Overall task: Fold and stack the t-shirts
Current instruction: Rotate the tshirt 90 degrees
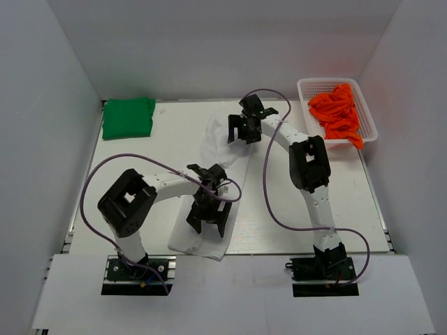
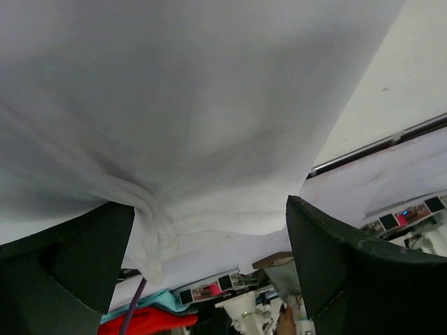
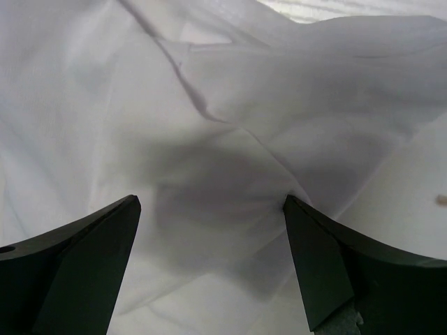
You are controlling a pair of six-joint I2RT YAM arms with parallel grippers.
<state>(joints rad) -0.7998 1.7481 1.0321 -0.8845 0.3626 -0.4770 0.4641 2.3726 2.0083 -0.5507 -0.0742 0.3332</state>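
The white t-shirt (image 1: 215, 149) lies rumpled in a long strip down the middle of the table. My left gripper (image 1: 207, 219) hovers open over its near end; in the left wrist view the cloth (image 2: 209, 105) fills the picture, its bunched hem lying between the fingers (image 2: 349, 265) of the gripper (image 2: 209, 237). My right gripper (image 1: 244, 131) stands open over the far end, with creased white cloth (image 3: 223, 139) spanning the gap of the gripper (image 3: 209, 230); its right fingertip touches a fold. The green t-shirt (image 1: 128, 117) sits folded at the far left corner.
A white lattice basket (image 1: 311, 86) holding orange cloth (image 1: 336, 112) stands at the far right. White walls enclose the table (image 1: 349, 202) on three sides. The shirt's hem reaches just past the near table edge.
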